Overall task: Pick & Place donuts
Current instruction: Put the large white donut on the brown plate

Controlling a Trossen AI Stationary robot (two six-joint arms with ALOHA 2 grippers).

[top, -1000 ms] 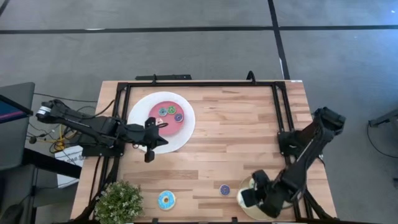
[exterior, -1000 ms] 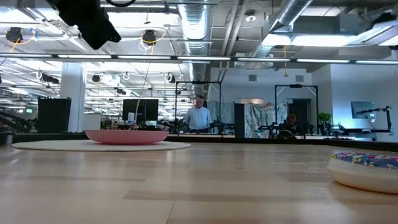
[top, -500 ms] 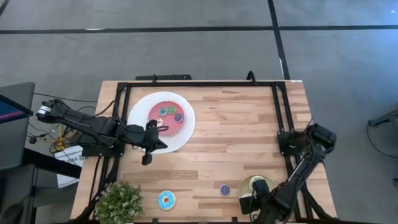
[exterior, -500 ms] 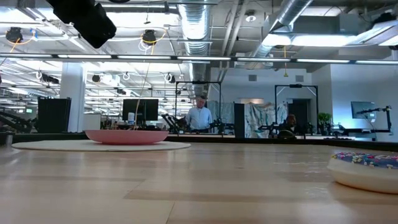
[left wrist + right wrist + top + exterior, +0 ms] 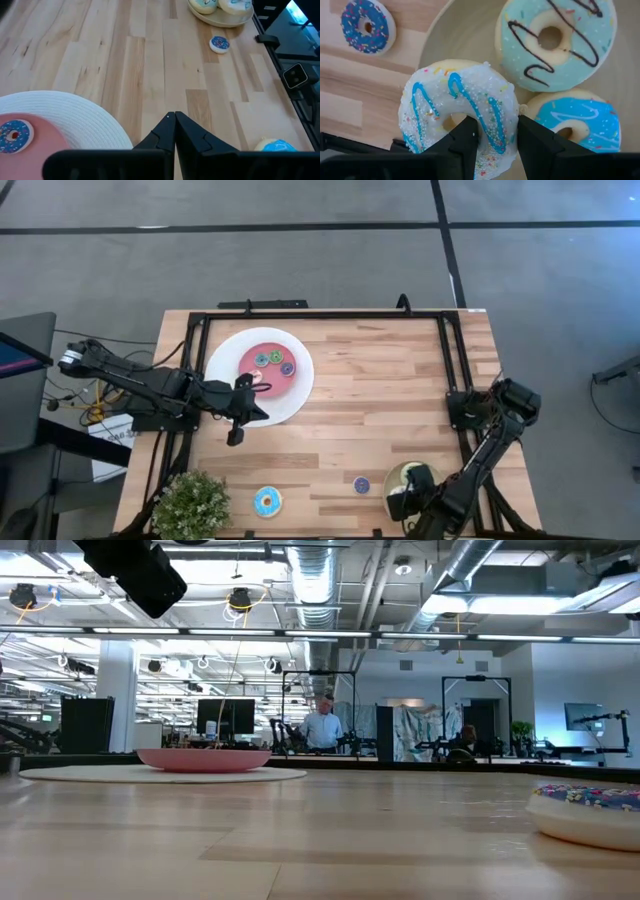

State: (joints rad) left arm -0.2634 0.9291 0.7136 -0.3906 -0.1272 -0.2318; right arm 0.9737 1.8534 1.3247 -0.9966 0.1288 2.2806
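My right gripper (image 5: 496, 126) (image 5: 403, 502) points down over the near rim of the round tan plate (image 5: 470, 35), shut on a cream donut (image 5: 455, 100) with white icing and blue drizzle. A light green donut (image 5: 552, 40) and a blue donut (image 5: 580, 122) lie flat in that plate. A tiny blue donut (image 5: 361, 485) and a larger blue donut (image 5: 267, 501) lie on the table. Several tiny donuts (image 5: 275, 360) lie in the white plate's pink centre (image 5: 262, 375). My left gripper (image 5: 174, 120) (image 5: 236, 433) hovers shut at that plate's near edge. My right gripper holds the cream donut by one side of its ring (image 5: 496, 117), one finger (image 5: 465, 137) in the hole and the other finger (image 5: 535, 140) outside. The fingers come from above, pointing down. The donut lies about flat over the plate's rim; whether it rests there I cannot tell.
A potted plant (image 5: 190, 505) stands at the table's near left corner. A black frame (image 5: 320, 315) runs round the table top. The wood between the two plates is bare (image 5: 370, 400) but for the tiny blue donut.
My right gripper has sunk with the cream donut over the tan plate and shifted a little toward the table's near edge, tipping to point more steeply down. More of the tan plate shows now. The donuts on the table have kept still.
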